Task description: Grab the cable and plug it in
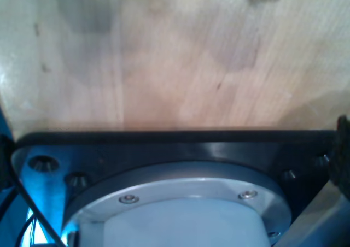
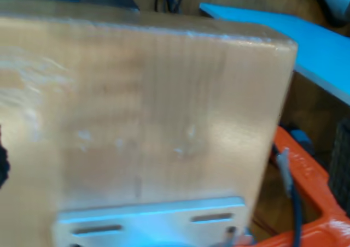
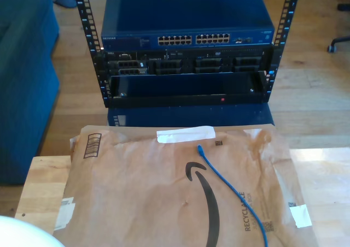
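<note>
The thin blue cable point(image 3: 229, 189) lies loose on a brown paper envelope point(image 3: 136, 198), running from the exterior view's lower right up toward the middle. Its small plug point(image 3: 199, 147) points toward the rack. Behind the envelope stands a dark blue network switch point(image 3: 186, 25) with two rows of ports point(image 3: 194, 39) across its front. Nothing holds the cable. The first wrist view looks along a pale wooden tabletop point(image 1: 175, 56) over a black plate point(image 1: 175, 146) and a silver flange point(image 1: 186, 192). A wooden board point(image 2: 142, 110) fills most of the second wrist view.
Black rack units point(image 3: 186, 66) and an open bay point(image 3: 180, 86) sit under the switch between perforated rack posts point(image 3: 87, 34). An orange frame sits past the board's edge near a blue sheet point(image 2: 306, 45). A white rounded shape point(image 3: 16, 233) shows at the exterior view's bottom left.
</note>
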You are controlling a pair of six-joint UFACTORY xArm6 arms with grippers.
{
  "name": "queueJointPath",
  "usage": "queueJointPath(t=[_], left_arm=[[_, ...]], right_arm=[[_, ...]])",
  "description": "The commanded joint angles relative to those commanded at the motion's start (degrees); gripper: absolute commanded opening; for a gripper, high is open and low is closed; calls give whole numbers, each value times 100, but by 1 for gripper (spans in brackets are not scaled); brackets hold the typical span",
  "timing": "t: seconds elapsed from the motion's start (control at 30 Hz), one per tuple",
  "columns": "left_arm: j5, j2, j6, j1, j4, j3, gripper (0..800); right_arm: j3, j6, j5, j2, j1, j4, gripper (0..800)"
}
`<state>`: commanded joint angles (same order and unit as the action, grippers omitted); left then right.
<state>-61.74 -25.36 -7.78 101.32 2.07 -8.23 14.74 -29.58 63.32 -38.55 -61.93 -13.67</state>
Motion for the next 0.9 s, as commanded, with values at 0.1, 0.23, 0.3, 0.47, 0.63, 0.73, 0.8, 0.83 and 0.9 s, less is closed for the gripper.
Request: queueJointPath(t=[0.1,0.23,0.3,0.47,0.63,0.73,0.8,0.83,0.9], left_arm=[[0,0,0,0,0,9,800],[0,0,0,0,9,9,800],[0,0,0,0,9,9,800],[-378,-141,44,18,-53,-193,800],[-1626,-360,299,-44,-44,-1125,800],[-2382,-369,967,-624,-26,-1829,800],[-2884,-378,1741,-1389,-18,-2286,800],[-3130,-369,2215,-1767,-18,-2505,800],[-3473,-369,3165,-2690,114,-2910,800]], right_arm=[[79,-756,0,-26,237,158,798],[255,-1635,-396,44,976,149,798],[325,-1820,-510,35,1029,176,798],[782,-3077,-492,114,2163,167,798],[1064,-4448,-422,123,3446,132,794],[1327,-5064,-62,123,3921,158,792],[1512,-5547,255,123,4387,176,792],[1600,-5899,387,123,4721,185,792],[1811,-6673,527,167,5486,185,792]])
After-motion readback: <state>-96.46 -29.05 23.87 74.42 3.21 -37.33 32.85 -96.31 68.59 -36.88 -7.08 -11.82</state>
